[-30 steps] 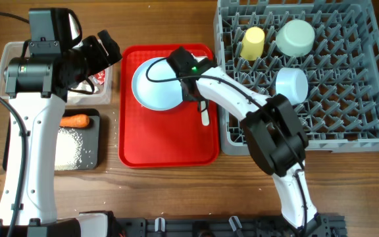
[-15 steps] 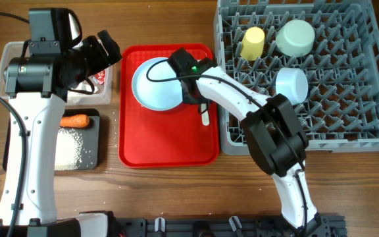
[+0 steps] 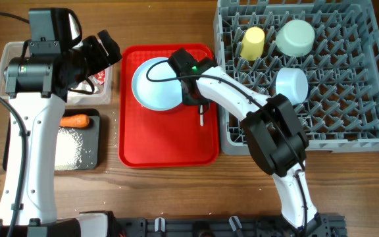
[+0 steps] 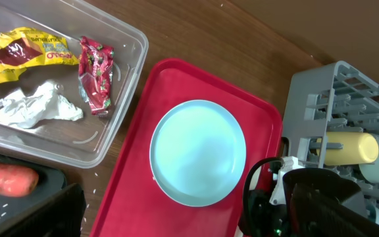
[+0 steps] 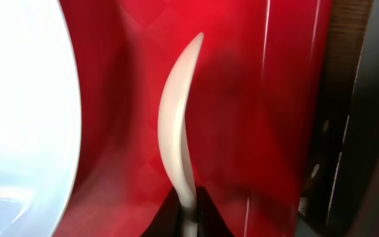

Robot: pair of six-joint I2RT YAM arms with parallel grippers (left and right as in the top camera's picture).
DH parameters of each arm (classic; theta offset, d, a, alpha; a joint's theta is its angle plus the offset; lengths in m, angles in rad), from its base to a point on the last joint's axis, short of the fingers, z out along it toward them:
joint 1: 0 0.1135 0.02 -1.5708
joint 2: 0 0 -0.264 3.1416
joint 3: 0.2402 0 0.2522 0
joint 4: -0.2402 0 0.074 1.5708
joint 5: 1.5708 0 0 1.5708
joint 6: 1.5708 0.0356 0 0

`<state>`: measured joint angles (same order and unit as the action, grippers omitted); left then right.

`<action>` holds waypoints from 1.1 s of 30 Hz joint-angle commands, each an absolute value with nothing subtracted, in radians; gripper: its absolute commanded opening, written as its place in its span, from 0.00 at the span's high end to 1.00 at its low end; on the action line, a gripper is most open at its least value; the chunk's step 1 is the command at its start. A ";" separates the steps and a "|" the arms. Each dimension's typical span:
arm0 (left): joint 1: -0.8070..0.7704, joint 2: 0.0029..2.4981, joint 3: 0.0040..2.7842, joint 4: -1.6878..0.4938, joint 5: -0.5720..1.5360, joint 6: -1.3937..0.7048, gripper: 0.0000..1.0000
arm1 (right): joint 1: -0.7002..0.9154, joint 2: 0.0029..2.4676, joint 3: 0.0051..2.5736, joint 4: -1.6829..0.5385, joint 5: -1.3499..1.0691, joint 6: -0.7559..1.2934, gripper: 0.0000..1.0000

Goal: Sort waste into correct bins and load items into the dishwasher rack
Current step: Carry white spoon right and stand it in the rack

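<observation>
My right gripper (image 3: 194, 100) is shut on the handle of the white spoon (image 3: 201, 116) over the red serving tray (image 3: 166, 145), just right of the pale blue plate (image 3: 155, 84). In the right wrist view the spoon (image 5: 176, 131) sticks out from the closed fingers (image 5: 189, 212). My left gripper (image 3: 104, 47) is open and empty above the clear tub (image 3: 12, 56), which holds a yellow wrapper (image 4: 25, 52), a red wrapper (image 4: 96, 72) and a tissue wad (image 4: 35, 105). The grey rack (image 3: 347, 105) holds the yellow cup (image 3: 252, 41) and two bowls (image 3: 295, 36) (image 3: 291, 83).
The black tray (image 3: 94, 155) at the left front holds the carrot (image 3: 75, 120) and white rice (image 3: 71, 146). A few rice grains lie on the wood between the black tray and the red tray. The rack stands right against the red tray's right edge.
The spoon is still down at the red tray, now gripped in my right gripper. The left arm has not moved.
</observation>
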<state>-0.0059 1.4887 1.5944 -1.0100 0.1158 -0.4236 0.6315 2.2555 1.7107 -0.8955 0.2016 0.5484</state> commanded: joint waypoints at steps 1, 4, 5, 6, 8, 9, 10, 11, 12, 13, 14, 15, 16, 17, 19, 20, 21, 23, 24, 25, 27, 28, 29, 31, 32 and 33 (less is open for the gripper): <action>-0.001 1.488 1.597 -1.008 0.103 -0.408 0.00 | 0.633 2.262 1.698 -0.905 0.163 0.520 0.96; -0.001 1.488 1.597 -1.008 0.103 -0.408 0.00 | 0.632 2.239 1.701 -0.905 0.163 0.508 0.96; -0.001 1.488 1.597 -1.008 0.103 -0.408 0.00 | 0.631 2.229 1.710 -0.907 0.163 0.494 0.96; -0.001 1.488 1.597 -1.008 0.103 -0.408 0.00 | 0.628 2.212 1.724 -0.916 0.163 0.488 0.96; -0.001 1.488 1.597 -1.008 0.103 -0.408 0.00 | 0.627 2.174 1.752 -0.934 0.163 0.469 0.96; -0.001 1.488 1.597 -1.008 0.103 -0.408 0.00 | 0.626 2.147 1.763 -0.942 0.163 0.468 0.96; -0.001 1.488 1.597 -1.008 0.103 -0.408 0.00 | 0.625 2.111 1.769 -0.947 0.158 0.466 0.96; -0.001 1.488 1.597 -1.008 0.103 -0.408 0.00 | 0.625 2.082 1.769 -0.947 0.155 0.466 0.96; -0.001 1.488 1.597 -1.008 0.103 -0.408 0.00 | 0.625 2.048 1.769 -0.951 0.155 0.466 0.96; -0.001 1.488 1.597 -1.008 0.103 -0.408 0.00 | 0.622 2.012 1.769 -0.956 0.155 0.458 0.96; -0.001 1.488 1.597 -1.008 0.103 -0.408 0.00 | 0.620 1.983 1.769 -0.963 0.155 0.444 0.96; -0.001 1.488 1.597 -1.008 0.103 -0.408 0.00 | 0.613 1.942 1.769 -0.979 0.158 0.436 0.96; -0.001 1.488 1.597 -1.008 0.103 -0.408 0.00 | 0.603 1.903 1.769 -0.997 0.159 0.418 0.96; -0.001 1.488 1.597 -1.008 0.103 -0.408 0.00 | 0.591 1.872 1.769 -1.015 0.164 0.414 0.96; -0.001 1.488 1.597 -1.008 0.103 -0.408 0.00 | 0.556 1.825 1.769 -1.043 0.164 0.390 0.96; -0.001 1.488 1.597 -1.008 0.103 -0.408 0.00 | 0.536 1.810 1.769 -1.055 0.165 0.381 0.96; -0.001 1.488 1.597 -1.008 0.103 -0.408 0.00 | 0.508 1.797 1.769 -1.072 0.167 0.368 0.96; -0.001 1.488 1.597 -1.008 0.103 -0.408 0.00 | 0.431 1.789 1.769 -1.116 0.167 0.362 0.96; -0.001 1.488 1.597 -1.008 0.103 -0.408 0.00 | 0.396 1.792 1.765 -1.124 0.167 0.339 0.96; -0.001 1.488 1.597 -1.008 0.103 -0.408 0.00 | 0.371 1.793 1.758 -1.124 0.167 0.326 0.96; -0.001 1.488 1.597 -1.008 0.103 -0.408 0.00 | 0.317 1.794 1.745 -1.123 0.167 0.301 0.96; -0.001 1.488 1.597 -1.008 0.103 -0.408 0.00 | 0.282 1.794 1.738 -1.127 0.167 0.290 0.96; -0.001 1.488 1.597 -1.008 0.103 -0.408 0.00 | 0.252 1.794 1.730 -1.127 0.167 0.291 0.96; -0.001 1.488 1.597 -1.008 0.103 -0.408 0.00 | 0.212 1.794 1.714 -1.127 0.167 0.286 0.96; -0.001 1.488 1.597 -1.008 0.103 -0.408 0.00 | 0.195 1.794 1.700 -1.119 0.167 0.270 0.96; -0.001 1.488 1.597 -1.008 0.103 -0.408 0.00 | 0.183 1.794 1.687 -1.110 0.163 0.245 0.96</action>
